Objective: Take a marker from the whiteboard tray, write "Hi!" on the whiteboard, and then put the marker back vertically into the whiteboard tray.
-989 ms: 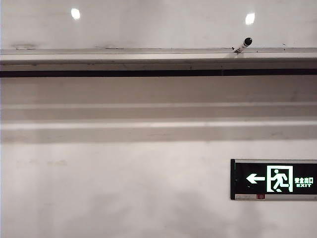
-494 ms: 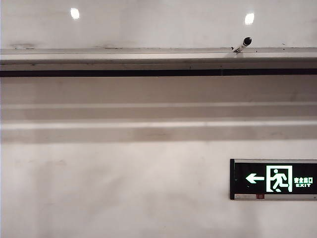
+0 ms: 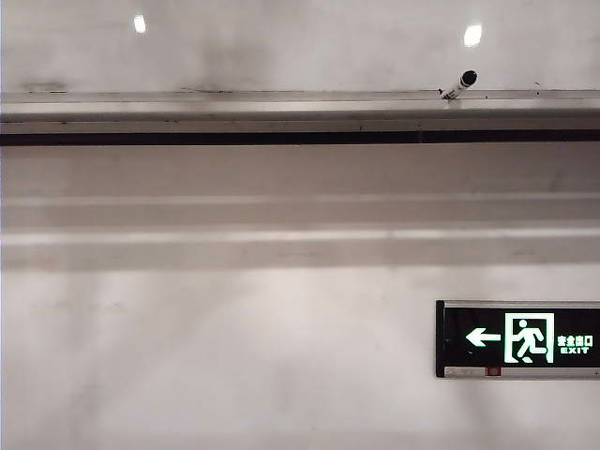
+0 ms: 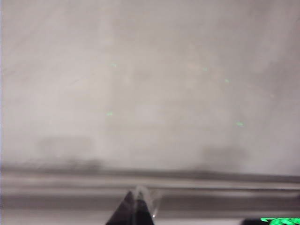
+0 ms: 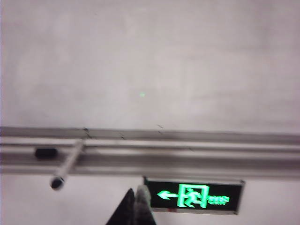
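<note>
The marker [image 3: 460, 84] leans tilted in the whiteboard tray [image 3: 234, 106], black cap up, toward the right end in the exterior view, sticking out from the whiteboard [image 3: 300, 47]. My right gripper [image 5: 135, 206] points toward the tray with its 2 fingers pressed together, holding nothing; the marker [image 5: 65, 166] sits off to one side of it. My left gripper [image 4: 136, 208] faces the tray too; its tips look blurred, probably together, but I cannot tell. An exit sign [image 3: 518, 338] glows on the wall below.
</note>
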